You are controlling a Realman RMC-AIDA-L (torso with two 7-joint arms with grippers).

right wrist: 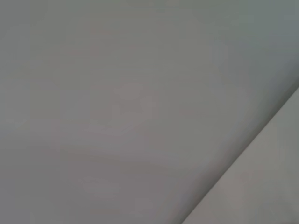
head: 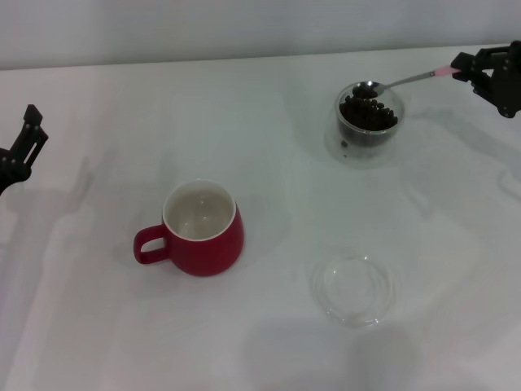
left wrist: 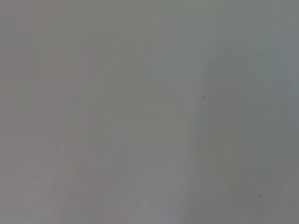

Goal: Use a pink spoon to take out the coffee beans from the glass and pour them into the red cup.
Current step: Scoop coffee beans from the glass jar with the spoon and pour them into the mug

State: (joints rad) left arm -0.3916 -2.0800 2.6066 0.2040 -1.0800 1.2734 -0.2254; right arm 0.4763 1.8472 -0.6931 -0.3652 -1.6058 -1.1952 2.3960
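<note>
In the head view the glass [head: 368, 127] stands at the back right, holding a heap of dark coffee beans [head: 370, 116]. The pink spoon [head: 407, 80] reaches over it, its metal bowl at the glass's far rim with a few beans in it. My right gripper [head: 470, 72] is shut on the spoon's pink handle at the right edge. The red cup [head: 203, 229] stands left of centre, white inside, handle to the left, with nothing in it. My left gripper [head: 23, 138] hangs at the far left edge, away from everything. Both wrist views show only blank surface.
A shallow clear glass saucer [head: 354, 289] lies on the white table [head: 269, 342], to the right of the cup and nearer to me than the glass. A pale wall runs along the back.
</note>
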